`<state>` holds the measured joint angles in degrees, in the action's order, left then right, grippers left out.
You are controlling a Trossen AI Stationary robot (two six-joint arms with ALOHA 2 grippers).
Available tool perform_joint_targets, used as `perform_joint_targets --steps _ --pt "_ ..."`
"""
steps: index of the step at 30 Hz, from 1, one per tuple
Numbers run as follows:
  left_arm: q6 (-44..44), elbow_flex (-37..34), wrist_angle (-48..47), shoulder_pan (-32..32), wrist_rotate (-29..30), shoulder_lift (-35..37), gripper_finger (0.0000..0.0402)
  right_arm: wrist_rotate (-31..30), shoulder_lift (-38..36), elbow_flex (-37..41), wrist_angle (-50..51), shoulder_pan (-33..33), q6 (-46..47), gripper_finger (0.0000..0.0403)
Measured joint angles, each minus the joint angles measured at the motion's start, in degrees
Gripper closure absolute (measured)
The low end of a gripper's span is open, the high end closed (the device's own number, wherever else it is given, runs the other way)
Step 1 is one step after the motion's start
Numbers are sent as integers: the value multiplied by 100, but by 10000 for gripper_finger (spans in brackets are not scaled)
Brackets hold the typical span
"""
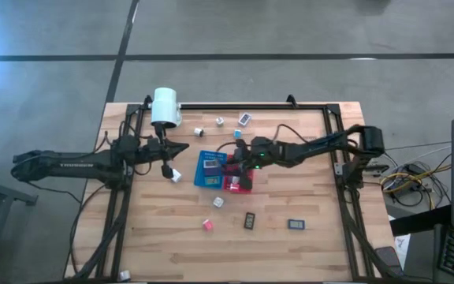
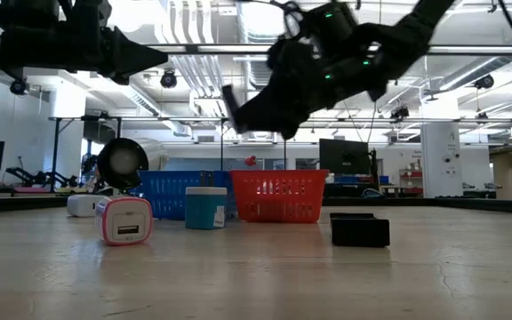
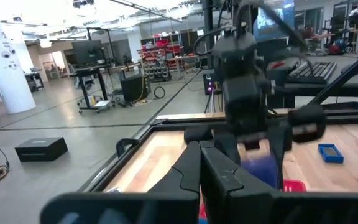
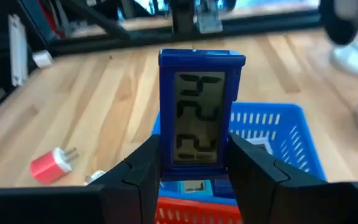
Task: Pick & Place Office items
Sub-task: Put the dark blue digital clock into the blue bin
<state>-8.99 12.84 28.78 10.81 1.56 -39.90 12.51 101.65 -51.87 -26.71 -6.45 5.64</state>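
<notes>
Blue digital clock point(image 4: 197, 115): gripped upright between the fingers of the right claw point(image 4: 194, 171), held above the blue tray point(image 4: 278, 134) and red tray point(image 1: 239, 183). Left claw point(image 1: 181, 147): closed, empty, held off the desk point(image 1: 306, 244) beside the blue tray.

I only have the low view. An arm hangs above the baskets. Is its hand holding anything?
Observer: Yes. The right wrist view shows the right hand clamped on a blue LCD clock.
Operator: Over which tray?
Observer: In that view the blue tray sits just beyond the clock.
Operator: And the other arm?
Observer: From above, the left hand is shut with nothing in it, left of the blue tray.
</notes>
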Motion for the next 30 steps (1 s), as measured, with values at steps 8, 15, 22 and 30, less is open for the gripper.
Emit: perform_joint_targets --steps 8,15,22,30 --pt "0 0 -5 -11 -8 9 399 -58 1151 -1800 2210 126 -375 257" --pt "0 0 -9 -11 -26 11 399 -781 1829 -2753 3209 139 -668 257" --pt "0 0 -22 -11 -48 9 399 -815 2157 -3156 3644 146 -757 257" --pt "0 0 -22 -9 -48 11 399 -813 2160 -3192 3825 146 -910 251"
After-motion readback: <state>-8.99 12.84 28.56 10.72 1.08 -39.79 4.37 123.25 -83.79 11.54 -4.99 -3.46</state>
